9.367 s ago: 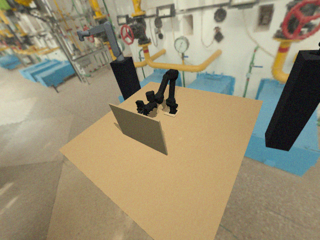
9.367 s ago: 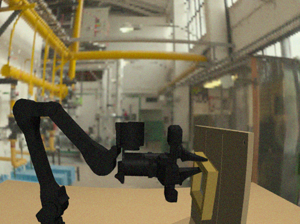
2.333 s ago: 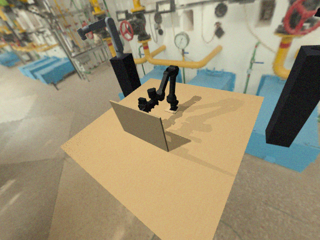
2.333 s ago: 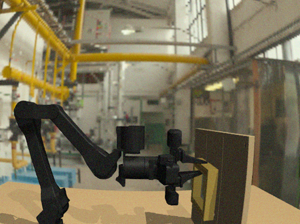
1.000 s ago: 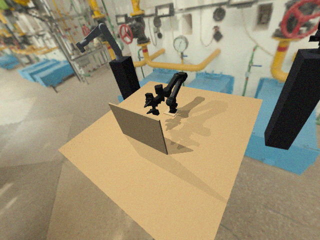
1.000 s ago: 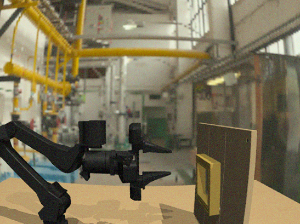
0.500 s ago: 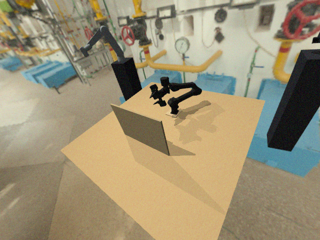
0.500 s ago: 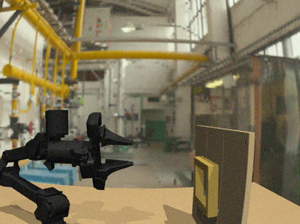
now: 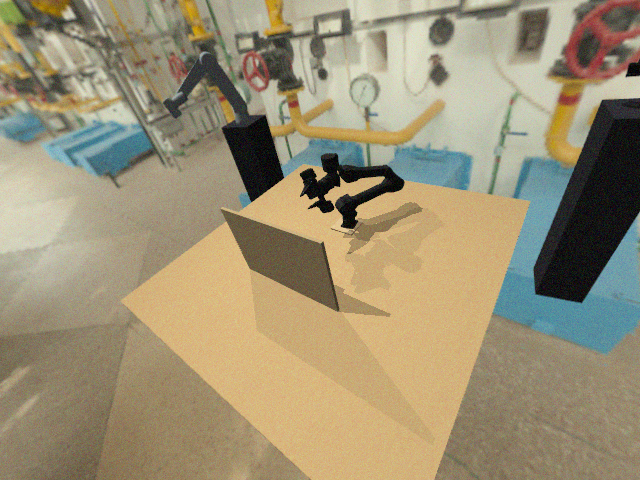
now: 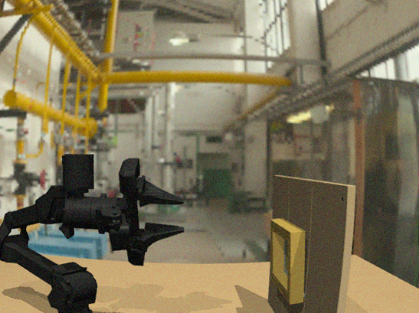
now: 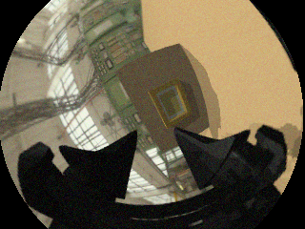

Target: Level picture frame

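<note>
Frame (image 10: 285,260) on the wall (image 10: 321,244), mid-table, apart from everything else. Looks rigid, light, smooth-edged; likely to pivot on its screw. Best pinched across 2 opposite side edges. Gripper (image 10: 178,214) well back, jaws parted, empty.

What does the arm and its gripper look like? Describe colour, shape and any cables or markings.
The arm is matte black throughout, built of blocky, rounded-edged links. The gripper carries two black, ridged, wedge-shaped fingers tapering to points, with a boxy block behind. No cables or markings are visible.
</note>
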Robot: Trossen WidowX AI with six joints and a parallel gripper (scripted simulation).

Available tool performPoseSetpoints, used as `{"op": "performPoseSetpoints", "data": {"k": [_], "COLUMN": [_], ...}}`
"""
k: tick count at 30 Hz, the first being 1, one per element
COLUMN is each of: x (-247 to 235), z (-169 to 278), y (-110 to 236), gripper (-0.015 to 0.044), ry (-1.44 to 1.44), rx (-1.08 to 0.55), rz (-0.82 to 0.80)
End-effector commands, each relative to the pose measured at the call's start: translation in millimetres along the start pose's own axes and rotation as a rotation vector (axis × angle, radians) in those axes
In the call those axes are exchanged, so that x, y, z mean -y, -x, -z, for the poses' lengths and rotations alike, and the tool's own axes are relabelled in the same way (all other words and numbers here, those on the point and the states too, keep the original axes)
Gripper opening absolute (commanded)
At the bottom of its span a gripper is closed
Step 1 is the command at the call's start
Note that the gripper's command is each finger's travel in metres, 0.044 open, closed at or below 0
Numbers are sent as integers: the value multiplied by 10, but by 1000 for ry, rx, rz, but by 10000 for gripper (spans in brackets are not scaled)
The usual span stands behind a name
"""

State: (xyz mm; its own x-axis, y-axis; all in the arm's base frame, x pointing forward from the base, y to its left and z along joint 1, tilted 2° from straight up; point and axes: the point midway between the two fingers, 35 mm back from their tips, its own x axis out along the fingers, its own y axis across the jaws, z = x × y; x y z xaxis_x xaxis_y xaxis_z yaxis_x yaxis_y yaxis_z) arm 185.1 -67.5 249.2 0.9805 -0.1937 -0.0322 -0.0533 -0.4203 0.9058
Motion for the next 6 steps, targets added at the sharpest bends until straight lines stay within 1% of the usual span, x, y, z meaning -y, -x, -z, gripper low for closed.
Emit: {"op": "performPoseSetpoints", "data": {"k": [1, 6], "x": [3, 3], "z": [9, 9], "y": [3, 3], "gripper": [260, 260], "ry": [-5, -5], "rx": [-5, -5], "rz": [3, 3]}}
